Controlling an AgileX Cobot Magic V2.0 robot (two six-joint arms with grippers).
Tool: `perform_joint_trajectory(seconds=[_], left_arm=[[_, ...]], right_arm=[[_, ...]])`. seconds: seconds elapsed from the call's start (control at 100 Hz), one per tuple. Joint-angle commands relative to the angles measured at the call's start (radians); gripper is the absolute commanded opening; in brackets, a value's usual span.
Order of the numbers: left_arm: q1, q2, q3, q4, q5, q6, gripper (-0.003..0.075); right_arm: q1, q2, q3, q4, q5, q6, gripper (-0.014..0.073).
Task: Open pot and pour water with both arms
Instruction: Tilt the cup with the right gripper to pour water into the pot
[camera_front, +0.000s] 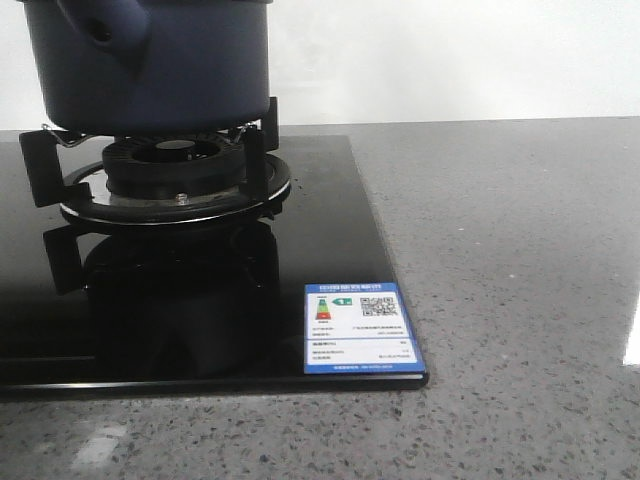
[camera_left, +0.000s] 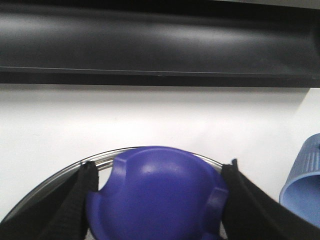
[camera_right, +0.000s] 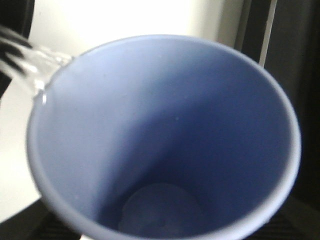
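Note:
The dark navy pot (camera_front: 150, 60) stands on the gas burner (camera_front: 175, 170) at the far left, its stubby handle (camera_front: 105, 25) facing me; its top is cut off by the frame. My left gripper (camera_left: 160, 170) is shut on the blue knob (camera_left: 160, 200) of a glass lid with a metal rim (camera_left: 60, 177), one black finger on each side. A pale-blue cup (camera_right: 165, 140) fills the right wrist view, tilted, with my right gripper (camera_right: 160, 234) shut on it. A clear blurred streak like water (camera_right: 30, 62) leaves its rim. The same ribbed cup (camera_left: 305, 185) shows beside the lid.
A black glass hob (camera_front: 200, 300) with a blue-and-white label (camera_front: 362, 330) lies on the speckled grey counter (camera_front: 500, 250). A white wall stands behind. A black hood (camera_left: 160, 45) hangs above the lid. Neither arm shows in the front view.

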Motion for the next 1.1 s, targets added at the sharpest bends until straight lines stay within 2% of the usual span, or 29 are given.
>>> perform_joint_trajectory(seconds=[0.0, 0.35, 0.47, 0.68, 0.81, 0.94, 1.09], left_arm=[[0.003, -0.016, -0.037, -0.003, -0.095, -0.003, 0.0357], [0.003, -0.016, -0.037, -0.003, -0.095, -0.003, 0.0357], [0.003, -0.016, -0.037, -0.003, -0.095, -0.003, 0.0357], [0.003, -0.016, -0.037, -0.003, -0.097, -0.003, 0.0357], [0.003, -0.016, -0.037, -0.003, -0.097, -0.003, 0.0357], [0.003, -0.016, -0.037, -0.003, -0.097, -0.003, 0.0357], [0.003, -0.016, -0.037, -0.003, -0.097, -0.003, 0.0357]], right_arm=[[0.0, -0.055, -0.039, -0.042, -0.013, -0.004, 0.0341], [0.0, -0.055, -0.039, -0.042, -0.016, -0.003, 0.0341], [0.0, -0.055, -0.039, -0.01, -0.012, 0.077, 0.0341], [0.0, -0.057, -0.039, -0.004, 0.041, 0.403, 0.0341], [-0.001, -0.076, -0.039, -0.004, 0.105, 0.706, 0.0341], [-0.015, -0.117, -0.039, 0.001, 0.159, 0.886, 0.034], [-0.073, -0.186, -0.036, 0.128, 0.182, 1.052, 0.0339]])
